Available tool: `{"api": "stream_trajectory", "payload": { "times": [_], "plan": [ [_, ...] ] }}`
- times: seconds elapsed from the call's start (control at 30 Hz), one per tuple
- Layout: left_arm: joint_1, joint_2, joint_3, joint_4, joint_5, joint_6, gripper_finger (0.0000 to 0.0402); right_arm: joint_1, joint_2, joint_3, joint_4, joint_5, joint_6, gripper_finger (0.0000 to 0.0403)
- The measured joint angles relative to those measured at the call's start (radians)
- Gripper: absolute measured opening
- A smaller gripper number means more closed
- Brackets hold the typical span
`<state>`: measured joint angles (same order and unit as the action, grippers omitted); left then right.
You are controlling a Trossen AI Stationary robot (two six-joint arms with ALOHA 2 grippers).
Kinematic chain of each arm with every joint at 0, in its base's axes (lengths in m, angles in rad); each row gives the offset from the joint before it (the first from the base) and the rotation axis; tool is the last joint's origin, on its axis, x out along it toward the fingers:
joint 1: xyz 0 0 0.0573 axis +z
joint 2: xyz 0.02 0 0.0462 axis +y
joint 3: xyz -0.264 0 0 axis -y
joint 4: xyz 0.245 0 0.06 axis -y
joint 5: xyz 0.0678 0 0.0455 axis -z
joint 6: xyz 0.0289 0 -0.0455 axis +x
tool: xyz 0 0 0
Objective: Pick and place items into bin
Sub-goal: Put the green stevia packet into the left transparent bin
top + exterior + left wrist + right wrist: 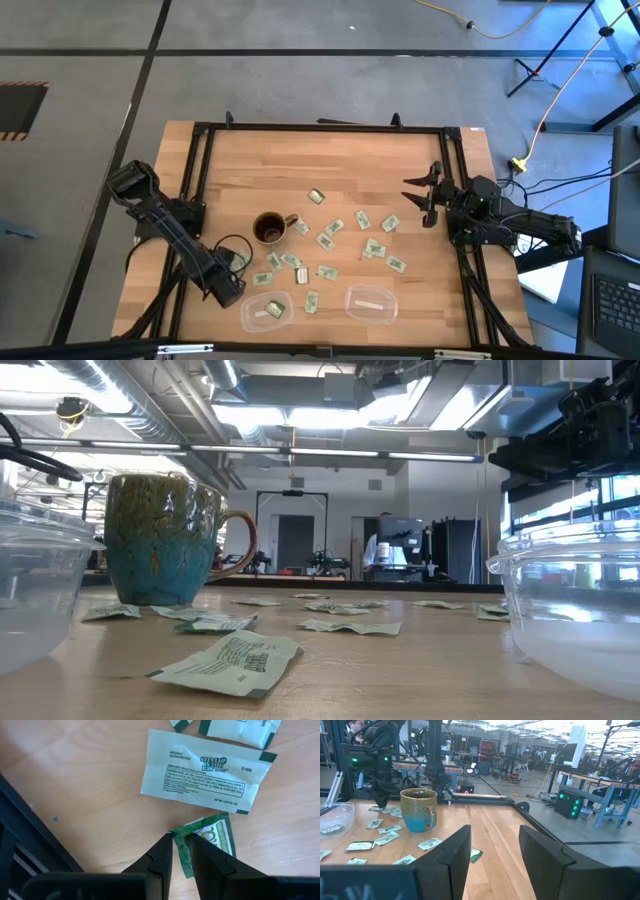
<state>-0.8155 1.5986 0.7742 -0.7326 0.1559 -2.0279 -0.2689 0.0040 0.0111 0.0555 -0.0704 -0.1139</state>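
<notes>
A: While the left gripper (181, 851) sits low at the table's (330, 160) seven o'clock corner, what do its jaws hold?

B: They are narrow, not yet closed on the edge of a green packet (209, 840) lying on the wood. A bigger white packet (202, 770) lies flat just past it, toward twelve o'clock in that wrist view.

A: And the arm?

B: It comes in from the table's nine o'clock side, slanting down to the gripper (232, 287), just at nine o'clock of the left bin (266, 310).

A: The right gripper (492, 852)?

B: Jaws wide, holding nothing. That arm waits at three o'clock on the table edge, its gripper (425, 198) pointing inward over the wood.

A: Where are the other packets?

B: Scattered (333, 240) across the middle, from the mug (270, 228) out toward three and five o'clock. One lies in the left bin, none in the right bin (370, 303); both bins stand at six o'clock.

A: The surface and room?

B: Pale wood planks in a black frame. Around it, grey floor with cables; beyond, a workshop with benches and ceiling lights, and a person (380, 555) far back.
</notes>
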Motion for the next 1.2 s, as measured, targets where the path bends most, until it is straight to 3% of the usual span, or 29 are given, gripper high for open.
{"api": "stream_trajectory", "payload": {
  "times": [0.3, 0.5, 0.67, 1.2],
  "plan": [
    [0.000, 0.000, 0.000, 0.012, -0.022, 0.000, 0.0065, 0.000, 0.000, 0.000, -0.001, 0.000, 0.000, 0.0171],
    [0.005, 0.002, 0.000, 0.096, -0.138, 0.023, 0.0065, 0.000, 0.000, 0.000, -0.001, 0.000, 0.000, 0.0171],
    [0.028, 0.000, -0.013, 0.098, -0.087, 0.011, 0.0065, 0.000, 0.000, 0.000, -0.001, 0.000, 0.000, 0.0171],
    [0.047, -0.003, -0.025, 0.108, -0.069, -0.045, 0.0059, 0.000, 0.000, 0.000, -0.009, 0.000, 0.000, 0.0171]
  ]
}}
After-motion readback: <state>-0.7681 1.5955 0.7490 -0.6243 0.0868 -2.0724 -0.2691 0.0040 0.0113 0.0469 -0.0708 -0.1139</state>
